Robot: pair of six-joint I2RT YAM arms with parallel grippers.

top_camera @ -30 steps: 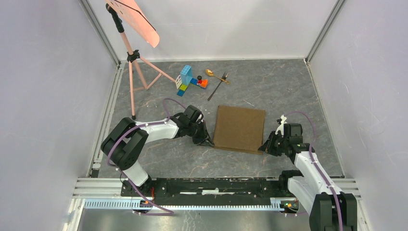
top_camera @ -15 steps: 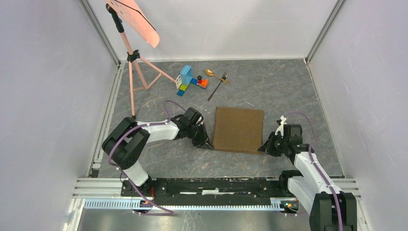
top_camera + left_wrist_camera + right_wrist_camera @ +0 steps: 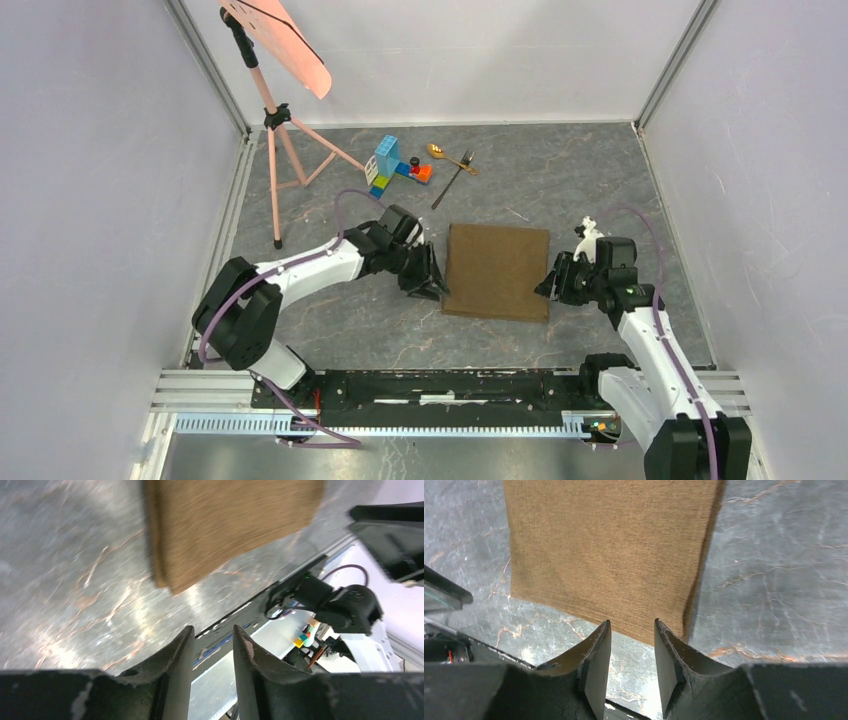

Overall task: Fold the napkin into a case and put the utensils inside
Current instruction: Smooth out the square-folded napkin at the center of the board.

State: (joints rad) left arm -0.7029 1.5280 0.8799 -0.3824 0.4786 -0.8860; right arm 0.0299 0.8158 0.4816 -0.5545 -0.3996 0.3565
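The brown napkin (image 3: 497,270) lies flat on the marbled table (image 3: 600,190), also seen in the left wrist view (image 3: 225,520) and the right wrist view (image 3: 609,545). My left gripper (image 3: 432,285) stands open beside its near left corner (image 3: 214,630), holding nothing. My right gripper (image 3: 548,287) is open at the near right edge, the cloth's edge just beyond its fingertips (image 3: 632,624). The gold spoon (image 3: 440,153) and the dark fork (image 3: 452,180) lie far back, apart from both grippers.
Colourful toy blocks (image 3: 390,168) sit just left of the utensils. A pink tripod stand (image 3: 278,130) rises at the far left. Grey walls close the sides and back. A metal rail (image 3: 450,385) runs along the near edge.
Both grippers, shut at the napkin's near corners before, now stand open. Only the right one has shifted slightly toward the far side. The napkin lies flat as before.
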